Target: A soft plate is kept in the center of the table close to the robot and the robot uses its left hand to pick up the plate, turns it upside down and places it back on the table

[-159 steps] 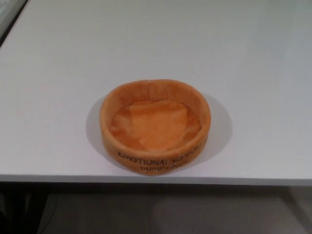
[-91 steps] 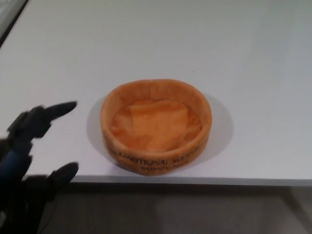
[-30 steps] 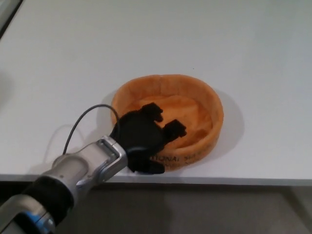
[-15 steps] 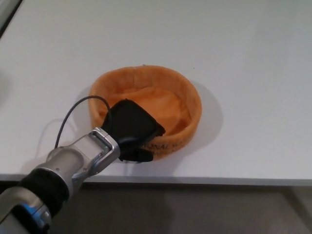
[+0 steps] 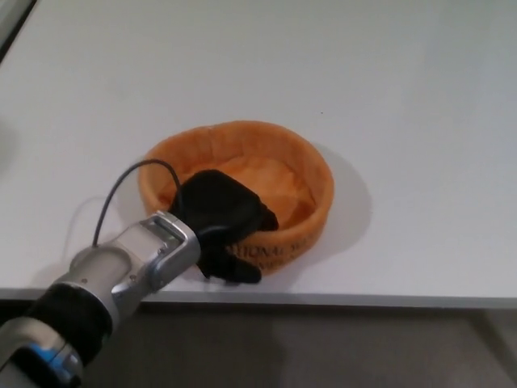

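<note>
Soft plate (image 5: 275, 162), orange, round, high-walled, black lettering, near rim clamped in left hand (image 5: 220, 212).

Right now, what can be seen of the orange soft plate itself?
The soft plate is a round, shallow orange bowl shape that looks like plush fabric, with a low upright wall and a crumpled lining inside. Black printed lettering runs along its near outer wall, partly hidden. It sits open side up on the white table, close to the near edge. The left hand is closed over its near-left rim, fingers inside and thumb outside, and the wall looks pinched there.
</note>
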Tool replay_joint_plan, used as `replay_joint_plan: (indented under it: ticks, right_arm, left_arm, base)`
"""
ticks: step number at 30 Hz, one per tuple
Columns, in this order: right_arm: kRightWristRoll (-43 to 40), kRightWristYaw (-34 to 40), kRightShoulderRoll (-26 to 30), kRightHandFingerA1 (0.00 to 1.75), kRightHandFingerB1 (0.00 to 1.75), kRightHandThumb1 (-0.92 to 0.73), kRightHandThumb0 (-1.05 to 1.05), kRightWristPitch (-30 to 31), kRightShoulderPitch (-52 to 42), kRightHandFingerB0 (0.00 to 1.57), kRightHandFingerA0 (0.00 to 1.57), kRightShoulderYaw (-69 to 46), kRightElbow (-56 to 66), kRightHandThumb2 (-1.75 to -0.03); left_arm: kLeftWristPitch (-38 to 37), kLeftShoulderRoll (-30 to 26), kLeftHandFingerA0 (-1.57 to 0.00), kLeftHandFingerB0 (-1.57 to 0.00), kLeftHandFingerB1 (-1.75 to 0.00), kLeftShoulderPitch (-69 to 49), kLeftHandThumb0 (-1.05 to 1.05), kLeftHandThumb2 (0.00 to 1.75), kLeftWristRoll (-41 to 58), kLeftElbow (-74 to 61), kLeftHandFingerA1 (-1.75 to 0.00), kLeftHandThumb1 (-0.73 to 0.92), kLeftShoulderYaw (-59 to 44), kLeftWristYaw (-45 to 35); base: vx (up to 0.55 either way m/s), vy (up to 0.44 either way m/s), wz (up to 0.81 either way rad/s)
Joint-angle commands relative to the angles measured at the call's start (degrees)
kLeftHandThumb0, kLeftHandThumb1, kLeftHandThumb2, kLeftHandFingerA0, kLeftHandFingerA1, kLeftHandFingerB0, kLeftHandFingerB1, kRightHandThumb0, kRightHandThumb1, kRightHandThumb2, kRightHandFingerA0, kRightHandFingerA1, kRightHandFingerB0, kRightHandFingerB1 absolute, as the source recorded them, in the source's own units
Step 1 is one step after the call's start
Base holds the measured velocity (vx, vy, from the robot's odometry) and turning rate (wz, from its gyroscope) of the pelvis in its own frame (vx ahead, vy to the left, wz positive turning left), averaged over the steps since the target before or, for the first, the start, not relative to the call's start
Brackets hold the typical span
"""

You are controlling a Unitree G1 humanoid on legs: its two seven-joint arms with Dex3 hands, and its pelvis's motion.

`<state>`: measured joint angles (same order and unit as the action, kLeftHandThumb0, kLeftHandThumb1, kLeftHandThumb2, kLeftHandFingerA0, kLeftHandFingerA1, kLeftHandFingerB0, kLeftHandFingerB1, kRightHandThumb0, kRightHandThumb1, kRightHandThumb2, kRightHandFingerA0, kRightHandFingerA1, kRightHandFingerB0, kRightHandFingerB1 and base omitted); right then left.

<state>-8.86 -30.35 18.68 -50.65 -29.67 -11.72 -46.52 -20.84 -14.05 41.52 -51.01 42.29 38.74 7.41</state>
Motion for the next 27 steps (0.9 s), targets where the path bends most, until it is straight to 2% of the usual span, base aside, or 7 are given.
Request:
replay_joint_plan:
  ticks: [1, 4, 5, 6, 8, 20, 27]
  right_arm:
    - [0.0, -0.1, 1.2, 0.34, 0.3, -0.85, -0.64, -1.3, -1.4, 0.26, 0.42, -0.3, 1.5, -0.66]
    - [-0.3, -0.4, 1.1, 0.34, 0.3, -0.84, -0.63, -0.9, -0.9, 0.26, 0.42, -0.3, 0.4, -0.66]
    - [-0.4, -0.4, 1.1, 0.34, 0.31, -0.85, -0.62, -0.3, -1.4, 0.25, 0.41, -0.2, 1.6, -0.66]
    - [-0.3, -0.2, 1.2, 0.34, 0.31, -0.84, -0.64, 0.4, -1.8, 0.25, 0.42, -0.2, 2.5, -0.66]
    - [-0.4, -0.4, 1.2, 0.33, 0.31, -0.84, -0.62, 0.8, -1.7, 0.26, 0.42, -0.2, 2.2, -0.66]
    - [-0.1, -0.3, 0.7, 0.34, 0.3, -0.84, -0.65, -1.8, -0.6, 0.27, 0.44, -0.3, -0.9, -0.66]
    - [0.5, 1.2, 1.4, 0.33, 0.3, -0.85, -0.71, 2.6, -4.2, 0.27, 0.42, -0.3, 7.1, -0.66]
  left_arm:
    - [-2.5, 1.8, -1.57, -1.57, -1.47, -7.2, -0.66, 0.96, 16.1, -8.7, -1.47, 0.22, -3.0, -18.7]
    - [2.6, 5.0, -1.46, -1.45, -1.35, -10.5, -0.51, 0.85, 26.3, -12.3, -1.36, 0.08, -6.3, -27.3]
    - [2.1, 5.7, -1.43, -1.35, -1.3, -11.0, -0.65, 0.91, 28.7, -12.3, -1.33, 0.32, -6.9, -28.7]
    - [1.7, 6.4, -1.33, -1.27, -1.29, -11.6, -0.83, 0.55, 30.8, -12.4, -1.28, 0.43, -7.5, -30.0]
    - [1.7, 8.1, -1.35, -1.35, -1.24, -12.7, -0.39, 0.8, 34.8, -13.2, -1.25, 0.04, -8.1, -32.6]
    - [5.9, 15.2, -1.26, -1.17, -1.09, -18.2, -0.72, 0.69, 49.6, -23.5, -1.15, 0.28, -9.4, -41.2]
    - [34.8, 22.7, -1.33, -1.28, -0.75, -17.5, -0.4, 0.57, 75.1, -40.8, -0.85, 0.26, -21.7, -42.0]
  base:
    - [0.0, 0.0, 0.0]
    - [0.0, 0.0, 0.0]
    - [0.0, 0.0, 0.0]
    - [0.0, 0.0, 0.0]
    - [0.0, 0.0, 0.0]
    - [0.0, 0.0, 0.0]
    - [0.0, 0.0, 0.0]
